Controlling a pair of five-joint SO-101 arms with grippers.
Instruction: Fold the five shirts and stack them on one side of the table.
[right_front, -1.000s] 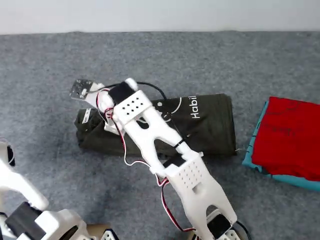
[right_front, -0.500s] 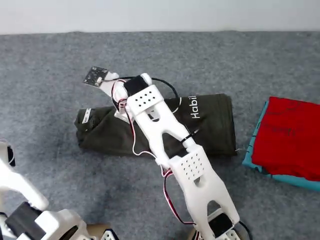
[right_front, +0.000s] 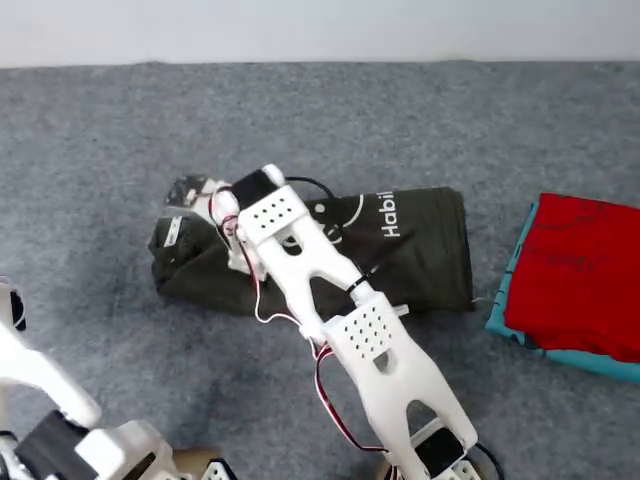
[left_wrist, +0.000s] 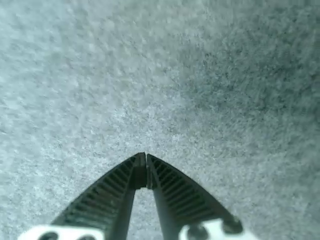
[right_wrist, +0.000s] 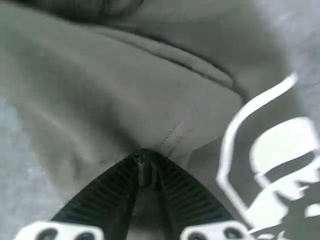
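Observation:
A dark olive shirt (right_front: 400, 250) with white print lies folded in the middle of the grey table. My right arm stretches across it, and my right gripper (right_front: 187, 190) sits at the shirt's left end. In the right wrist view the right gripper (right_wrist: 145, 167) is shut, its tips pressed against a fold of the olive cloth (right_wrist: 125, 100). At the right edge a folded red shirt (right_front: 575, 275) lies on top of a teal one (right_front: 505, 325). My left gripper (left_wrist: 145, 170) is shut with nothing in it, over bare grey table surface.
The left arm's white base and links (right_front: 40, 400) stand at the near left corner. Grey felt (right_front: 100, 120) covers the table, with open room at the back and left. A pale wall runs along the far edge.
My right gripper came down onto the shirt's left end. The shirt and the left arm stayed put.

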